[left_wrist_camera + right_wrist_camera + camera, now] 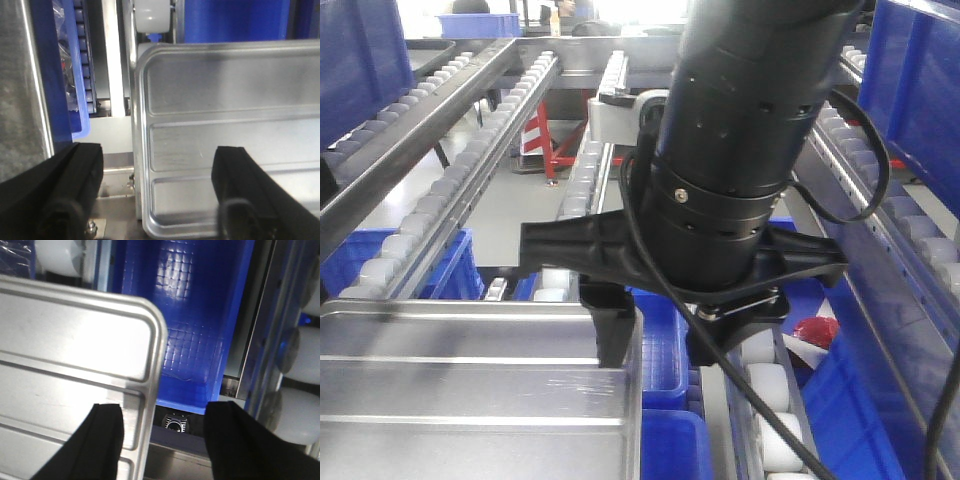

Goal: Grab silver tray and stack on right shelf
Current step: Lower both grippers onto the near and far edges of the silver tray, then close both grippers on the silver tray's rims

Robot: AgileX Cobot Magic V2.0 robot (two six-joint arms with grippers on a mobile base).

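Note:
The silver tray (470,390) lies at the lower left of the front view, shiny, with long ridges across its base. My right gripper (665,335) is open and straddles the tray's right rim, one finger inside and one outside. The right wrist view shows that rim of the tray (65,340) between the spread fingers of the right gripper (165,412). My left gripper (157,152) is open and straddles the left rim of the tray (225,100). It is out of the front view. The right shelf (910,215), with white rollers, runs along the right side.
Blue plastic bins (665,365) sit below the tray and to the right (185,315). A red item (817,330) lies in a right bin. Roller rails (450,180) slope along the left. A white roller rail (765,390) runs right of the tray. A black cable (860,170) loops off the arm.

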